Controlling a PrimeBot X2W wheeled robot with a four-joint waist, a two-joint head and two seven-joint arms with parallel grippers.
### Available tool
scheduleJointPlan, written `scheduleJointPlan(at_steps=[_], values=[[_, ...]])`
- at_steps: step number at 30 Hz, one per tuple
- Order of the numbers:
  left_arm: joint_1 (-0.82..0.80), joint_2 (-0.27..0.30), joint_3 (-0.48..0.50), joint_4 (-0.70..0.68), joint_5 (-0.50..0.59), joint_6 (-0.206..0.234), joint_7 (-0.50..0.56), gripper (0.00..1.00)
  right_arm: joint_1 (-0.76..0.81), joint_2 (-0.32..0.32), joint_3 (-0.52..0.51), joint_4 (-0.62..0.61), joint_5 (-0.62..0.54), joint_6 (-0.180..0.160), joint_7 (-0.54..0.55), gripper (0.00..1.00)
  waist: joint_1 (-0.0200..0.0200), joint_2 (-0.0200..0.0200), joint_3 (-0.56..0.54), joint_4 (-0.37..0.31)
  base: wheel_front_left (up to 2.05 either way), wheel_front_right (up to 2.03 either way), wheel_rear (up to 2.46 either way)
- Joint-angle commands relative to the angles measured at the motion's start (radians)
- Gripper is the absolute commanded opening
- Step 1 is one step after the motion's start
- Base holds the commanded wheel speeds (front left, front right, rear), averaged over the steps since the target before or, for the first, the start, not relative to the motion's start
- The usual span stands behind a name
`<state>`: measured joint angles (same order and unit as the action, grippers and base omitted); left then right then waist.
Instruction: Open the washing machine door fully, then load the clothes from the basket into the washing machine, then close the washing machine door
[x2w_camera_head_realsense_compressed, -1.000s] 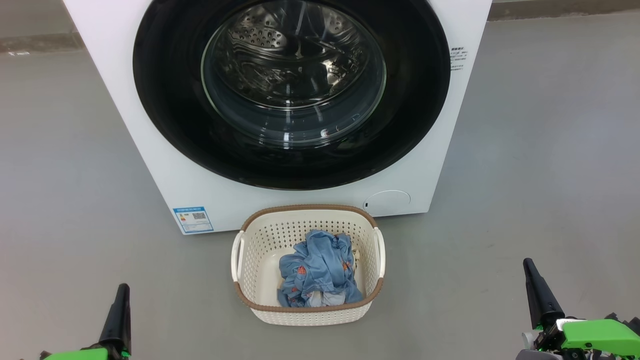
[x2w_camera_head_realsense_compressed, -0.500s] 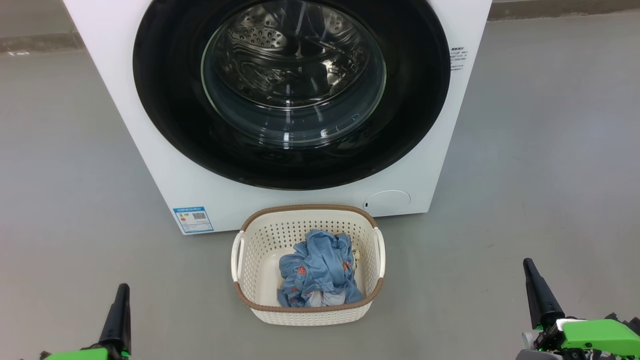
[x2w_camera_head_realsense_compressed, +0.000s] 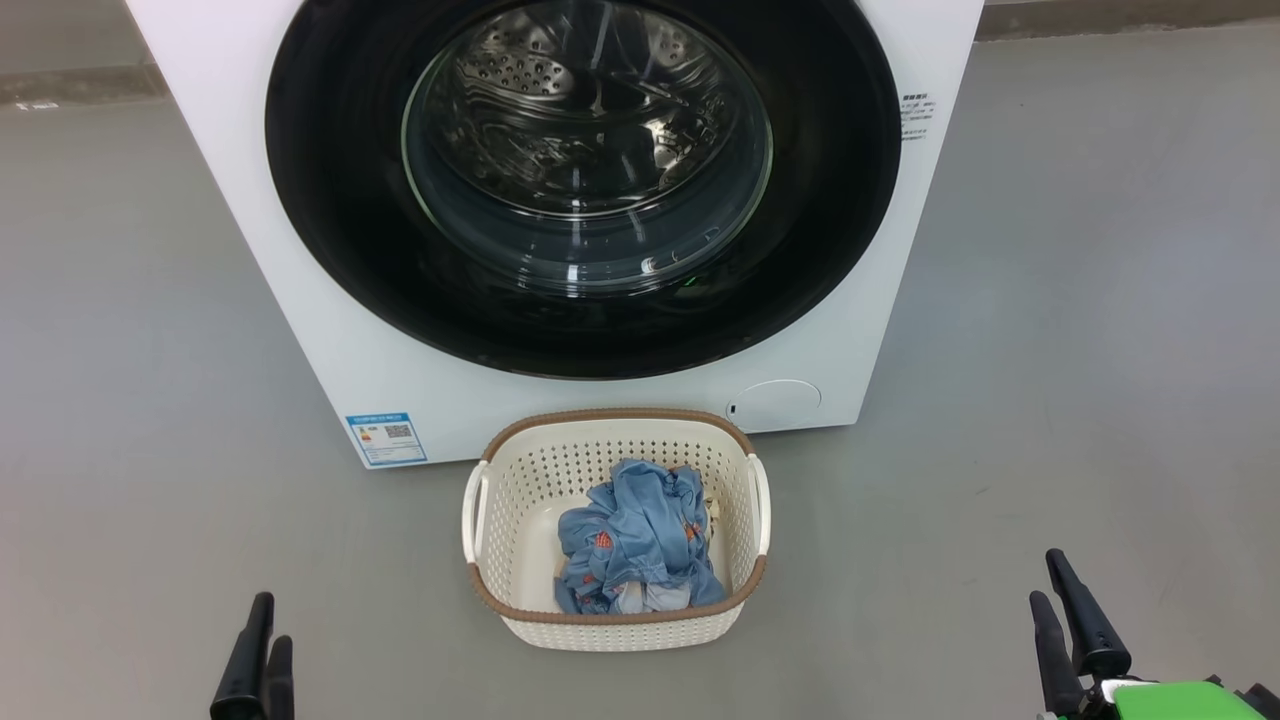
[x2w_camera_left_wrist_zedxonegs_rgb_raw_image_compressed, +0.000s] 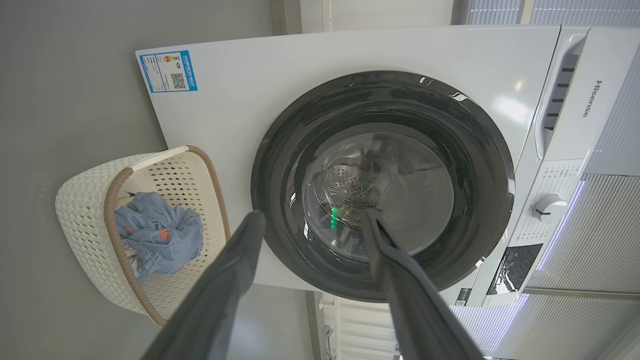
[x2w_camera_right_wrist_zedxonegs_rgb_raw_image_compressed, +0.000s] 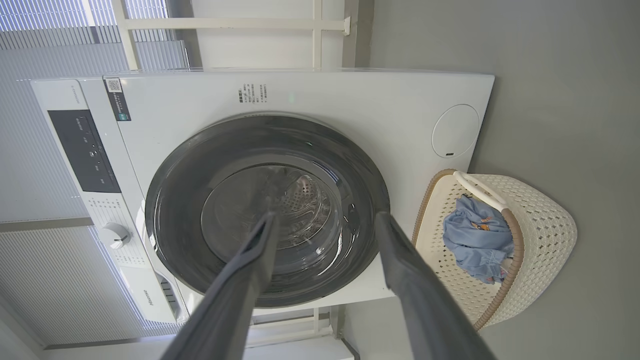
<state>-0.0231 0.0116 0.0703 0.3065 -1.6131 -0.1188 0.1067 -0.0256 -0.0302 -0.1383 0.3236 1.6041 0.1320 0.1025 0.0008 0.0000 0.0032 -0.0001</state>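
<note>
Left arm: low in the near left corner of the head view. Only the two dark fingers of the left gripper (x2w_camera_head_realsense_compressed: 272, 622) rise past the bottom edge, pointing toward the far side.
Left gripper state: fingers spread wide with nothing between them. Its wrist camera, rolled sideways, looks along them at the door.
Right arm: low in the near right corner. The right gripper (x2w_camera_head_realsense_compressed: 1045, 577) points up and slightly left, above a bright green mount (x2w_camera_head_realsense_compressed: 1170, 702) cut by the frame edge.
Right gripper state: fingers apart and empty, framing the door glass in its own wrist view.
Washing machine (x2w_camera_head_realsense_compressed: 330, 330): straight ahead on the grey floor (x2w_camera_head_realsense_compressed: 1080, 300), well apart from both grippers.
Door (x2w_camera_head_realsense_compressed: 330, 200): shut flat against the white front, its black ring glossy.
Basket (x2w_camera_head_realsense_compressed: 620, 632): on the floor just in front of the machine, between the two grippers and nearer the machine.
Clothes (x2w_camera_head_realsense_compressed: 640, 540): bunched in the basket, blue with small orange prints.
Cut off: the machine's top in the head view, and both forearms.
Hard to make out: the steel drum (x2w_camera_head_realsense_compressed: 590, 130), seen only through reflecting glass. A pale piece under the blue fabric is mostly covered. In the head view each finger pair is seen nearly edge-on, so its spread is unclear there.
</note>
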Motion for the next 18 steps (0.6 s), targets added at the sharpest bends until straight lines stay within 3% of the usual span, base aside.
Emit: scheduleJointPlan(at_steps=[1, 6, 18], values=[[-0.035, 0.012, 0.001, -0.023, 0.004, -0.001, -0.009, 1.00, -0.034, -0.007, -0.001, -0.027, -0.005, 0.000, -0.008, 1.00, 0.0012, 0.0000, -0.001, 0.000, 0.00, 0.00, 0.00], [-0.042, 0.014, -0.006, -0.032, 0.005, -0.001, -0.020, 1.00, -0.040, -0.011, -0.001, -0.033, -0.008, 0.000, -0.016, 1.00, -0.0006, 0.0000, 0.001, 0.000, 0.00, 0.00, 0.00], [-0.061, 0.017, -0.023, -0.047, 0.010, -0.002, -0.047, 1.00, -0.056, -0.023, 0.003, -0.045, -0.014, 0.000, -0.036, 1.00, -0.0008, 0.0000, 0.005, 0.000, 0.00, 0.00, 0.00]])
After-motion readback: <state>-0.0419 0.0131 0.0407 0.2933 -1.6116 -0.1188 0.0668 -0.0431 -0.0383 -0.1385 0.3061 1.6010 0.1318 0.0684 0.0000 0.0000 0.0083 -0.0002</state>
